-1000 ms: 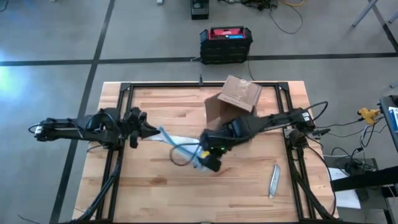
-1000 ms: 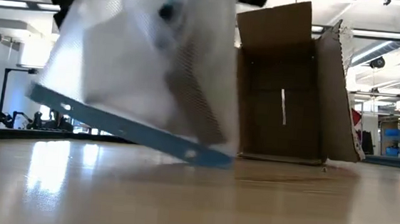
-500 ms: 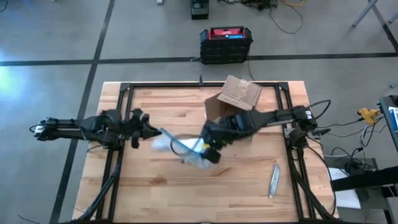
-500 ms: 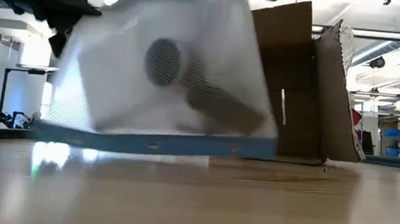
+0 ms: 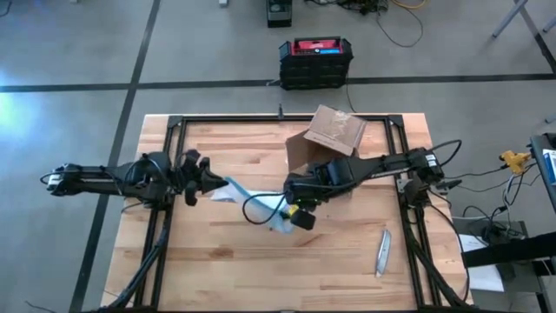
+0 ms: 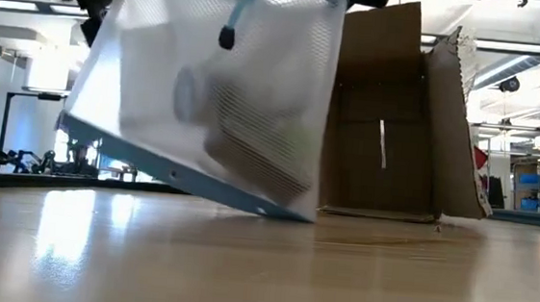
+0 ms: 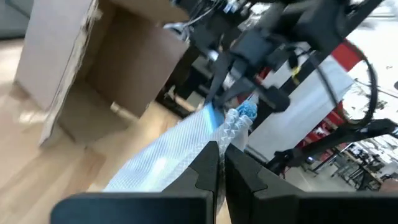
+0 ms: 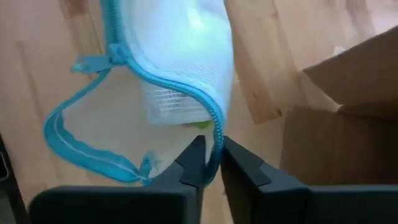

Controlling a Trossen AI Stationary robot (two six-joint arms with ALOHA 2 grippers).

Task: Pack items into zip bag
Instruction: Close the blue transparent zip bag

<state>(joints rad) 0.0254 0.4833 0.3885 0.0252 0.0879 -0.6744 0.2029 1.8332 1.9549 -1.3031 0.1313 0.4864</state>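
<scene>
Wooden table [image 5: 217, 261], high view: zip bag [image 5: 261, 202] is held off the middle between the left gripper [image 5: 214, 183] at its 9 o'clock corner and the right gripper [image 5: 295, 210] at its 3 o'clock, with the cardboard box [image 5: 328, 139] at 1 o'clock and a grey tool [image 5: 382, 252] at 4 o'clock. Low view: whitish items [image 6: 242, 139] are seen inside the tilted bag, blue strip lowest. Wrist views: left jaws are clamped together on the mesh, right jaws pinched on the zipper edge [image 8: 214, 134]; both grips are best kept firm and the mouth kept uppermost so nothing is spilled.

light: bright overhead | glare: table [image 6: 81, 215] | blur: left wrist view
</scene>
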